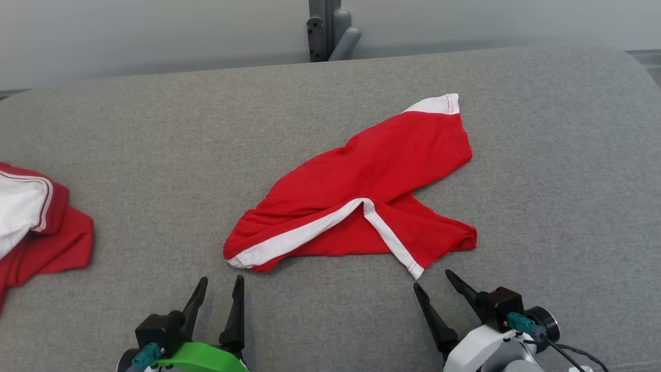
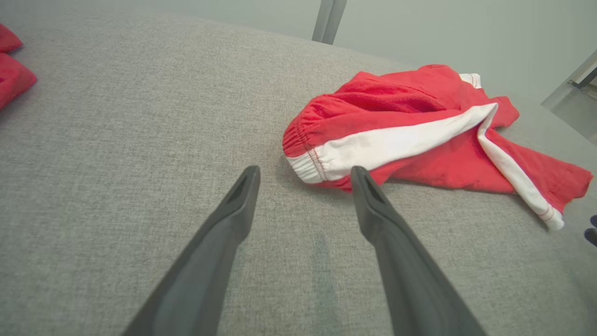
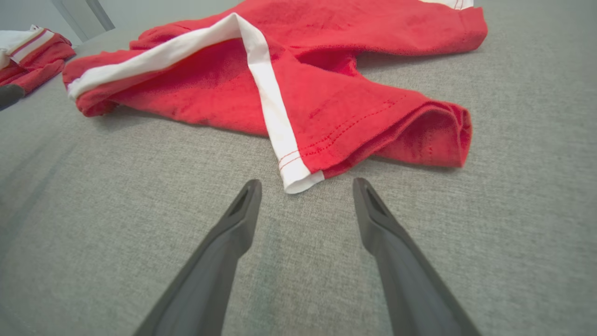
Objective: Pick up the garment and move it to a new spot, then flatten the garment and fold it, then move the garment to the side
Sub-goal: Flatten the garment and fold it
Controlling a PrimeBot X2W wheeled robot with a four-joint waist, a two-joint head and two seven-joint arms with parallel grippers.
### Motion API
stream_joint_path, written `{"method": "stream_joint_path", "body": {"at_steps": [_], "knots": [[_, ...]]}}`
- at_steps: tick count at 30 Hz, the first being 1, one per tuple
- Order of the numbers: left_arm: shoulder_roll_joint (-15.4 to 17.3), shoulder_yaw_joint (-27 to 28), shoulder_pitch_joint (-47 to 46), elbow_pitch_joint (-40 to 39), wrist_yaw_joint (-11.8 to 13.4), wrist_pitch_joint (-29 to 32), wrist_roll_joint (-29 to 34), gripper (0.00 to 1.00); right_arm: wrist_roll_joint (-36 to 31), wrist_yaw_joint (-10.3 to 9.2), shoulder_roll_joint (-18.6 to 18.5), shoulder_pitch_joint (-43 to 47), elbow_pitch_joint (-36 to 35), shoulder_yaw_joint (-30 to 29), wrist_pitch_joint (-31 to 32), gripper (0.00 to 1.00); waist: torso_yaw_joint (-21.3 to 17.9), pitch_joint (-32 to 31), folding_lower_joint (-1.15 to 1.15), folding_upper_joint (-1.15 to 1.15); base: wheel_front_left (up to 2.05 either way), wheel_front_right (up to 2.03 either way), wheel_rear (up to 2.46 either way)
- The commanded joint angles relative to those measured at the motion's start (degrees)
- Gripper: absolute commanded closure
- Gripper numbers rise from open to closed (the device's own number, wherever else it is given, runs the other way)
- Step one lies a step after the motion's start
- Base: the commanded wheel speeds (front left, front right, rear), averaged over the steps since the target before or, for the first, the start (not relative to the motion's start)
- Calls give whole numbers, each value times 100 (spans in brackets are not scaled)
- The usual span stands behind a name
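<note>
The garment (image 1: pixel 372 175) is a pair of red shorts with white side stripes, lying crumpled in the middle of the grey surface (image 1: pixel 155 155). Its elastic waistband end (image 2: pixel 308 158) points toward my left gripper (image 1: pixel 221 281), which stands open just short of it with nothing between the fingers. A leg hem with a white stripe tip (image 3: pixel 296 179) lies right in front of my right gripper (image 1: pixel 431 279), also open and empty. Both grippers (image 2: pixel 305 175) (image 3: pixel 307 186) hover near the cloth without touching it.
A second red-and-white garment (image 1: pixel 36 222) lies bunched at the far left edge of the surface. A grey post (image 1: pixel 328 28) rises behind the back edge. Bare grey cloth (image 1: pixel 568 181) stretches right of the shorts.
</note>
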Motion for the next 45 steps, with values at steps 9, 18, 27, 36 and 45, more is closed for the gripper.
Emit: {"method": "stream_joint_path", "body": {"at_steps": [9, 18, 27, 36, 45], "knots": [[18, -57, -234, 61, -36, -2, 60, 0, 158, -8, -91, -419, 350, 430, -18, 0, 274, 295, 0, 0, 0, 0, 0], [17, -53, -210, 53, -41, -2, 56, 0, 201, -7, -109, -432, 504, 487, -5, 0, 382, 351, 0, 0, 0, 0, 0], [18, -93, -176, 45, -47, -2, 62, 0, 253, -7, -94, -206, 462, 563, -4, 0, 352, 332, 0, 0, 0, 0, 0], [18, -121, -261, 25, -48, -2, 92, 0, 268, -4, -17, -425, 544, 638, -3, 0, 372, 382, 0, 0, 0, 0, 0], [18, -171, -280, 28, -50, -2, 50, 0, 247, -5, 30, -608, 697, 516, 1, 11, 501, 444, 0, 0, 0, 0, 0]]}}
